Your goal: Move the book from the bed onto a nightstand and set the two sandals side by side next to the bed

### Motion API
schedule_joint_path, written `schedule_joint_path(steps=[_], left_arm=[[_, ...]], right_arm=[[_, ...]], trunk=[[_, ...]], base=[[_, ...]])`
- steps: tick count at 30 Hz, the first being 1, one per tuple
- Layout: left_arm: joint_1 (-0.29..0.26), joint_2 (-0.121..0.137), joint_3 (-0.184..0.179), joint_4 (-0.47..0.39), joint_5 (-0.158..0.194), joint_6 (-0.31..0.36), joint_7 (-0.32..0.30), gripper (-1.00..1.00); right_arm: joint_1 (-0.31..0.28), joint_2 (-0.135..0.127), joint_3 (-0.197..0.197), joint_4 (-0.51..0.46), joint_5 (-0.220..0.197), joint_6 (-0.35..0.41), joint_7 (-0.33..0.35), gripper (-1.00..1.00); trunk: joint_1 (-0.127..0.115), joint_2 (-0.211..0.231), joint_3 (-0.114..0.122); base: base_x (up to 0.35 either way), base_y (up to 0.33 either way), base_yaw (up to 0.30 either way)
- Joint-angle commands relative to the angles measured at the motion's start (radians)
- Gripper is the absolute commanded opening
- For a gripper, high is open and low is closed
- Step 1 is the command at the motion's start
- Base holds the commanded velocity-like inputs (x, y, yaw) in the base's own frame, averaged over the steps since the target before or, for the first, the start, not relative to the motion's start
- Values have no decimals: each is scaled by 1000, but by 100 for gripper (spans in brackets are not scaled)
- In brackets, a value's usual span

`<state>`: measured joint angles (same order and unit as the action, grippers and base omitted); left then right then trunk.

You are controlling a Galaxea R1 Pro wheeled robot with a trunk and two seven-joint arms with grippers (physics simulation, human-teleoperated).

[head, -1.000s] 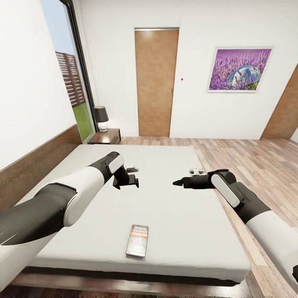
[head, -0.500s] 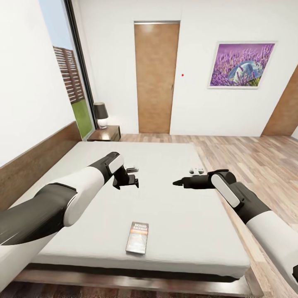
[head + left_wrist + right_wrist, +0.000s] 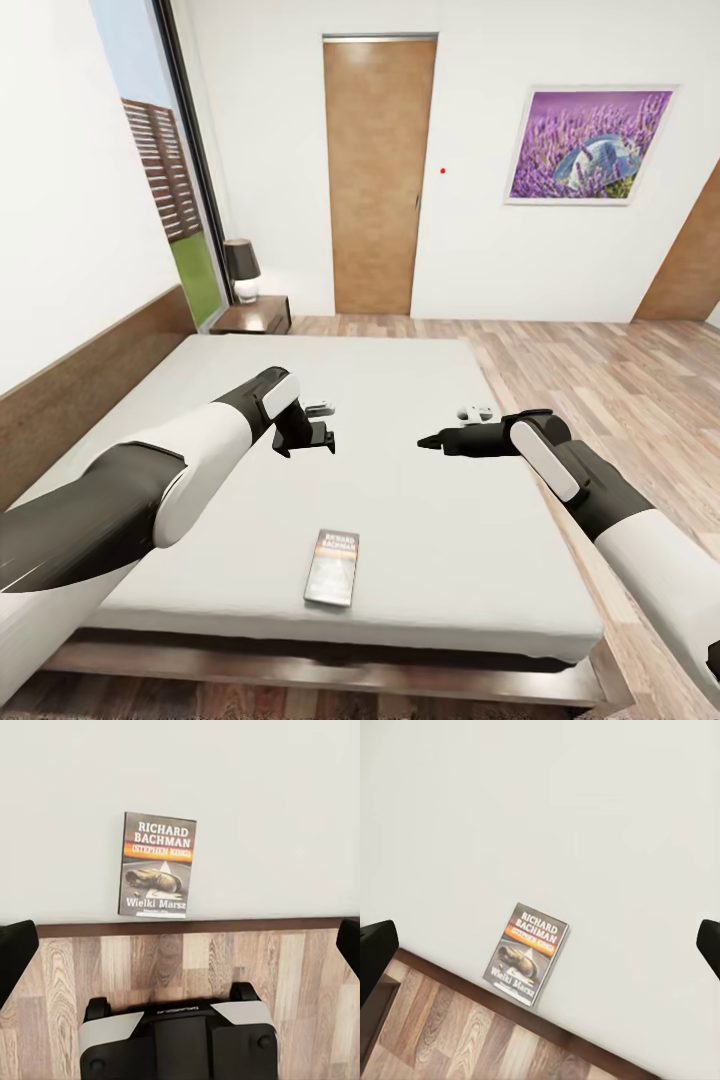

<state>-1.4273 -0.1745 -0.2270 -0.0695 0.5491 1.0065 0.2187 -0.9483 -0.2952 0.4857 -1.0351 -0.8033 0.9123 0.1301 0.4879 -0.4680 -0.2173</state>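
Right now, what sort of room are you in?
A bedroom, by the look of it: a wide bed with a plain off-white mattress and a wooden headboard fills the middle, a nightstand with a lamp stands in the far corner, and a paperback book lies on the mattress.

The whole head view has been shifted: the camera has been tilted down and carried slightly back. More of the dark brown wooden bed frame [image 3: 330,675] and of the brown wood-plank floor [image 3: 600,370] is shown towards 6 o'clock. The tall brown wooden door [image 3: 378,175], the purple lavender picture [image 3: 590,145] and the thin dark paperback book [image 3: 333,567] are all placed slightly higher, towards 12 o'clock.
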Motion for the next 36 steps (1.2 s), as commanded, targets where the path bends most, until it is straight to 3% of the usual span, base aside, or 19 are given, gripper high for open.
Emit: schedule_joint_path(steps=[1, 16, 29, 36], left_arm=[[-1, 0, -6, -1, 11, 3, 6, 100], [-1, 0, -6, -1, 11, 2, 22, 100], [-1, 0, -6, -8, 10, -1, 126, 100], [-1, 0, -6, -13, 10, -14, 147, 100]], right_arm=[[-1, -1, 2, 0, 10, 2, 9, 100], [-1, -1, 1, 0, 7, 1, 10, 100], [0, -1, 1, 0, 6, 0, 11, 100], [0, -1, 1, 0, 6, 0, 11, 100]], trunk=[[0, -2, -4], [0, -2, -28], [0, -2, -49], [0, -2, -60]], base=[[0, 0, 0], [0, 0, 0], [0, 0, 0], [0, 0, 0]])
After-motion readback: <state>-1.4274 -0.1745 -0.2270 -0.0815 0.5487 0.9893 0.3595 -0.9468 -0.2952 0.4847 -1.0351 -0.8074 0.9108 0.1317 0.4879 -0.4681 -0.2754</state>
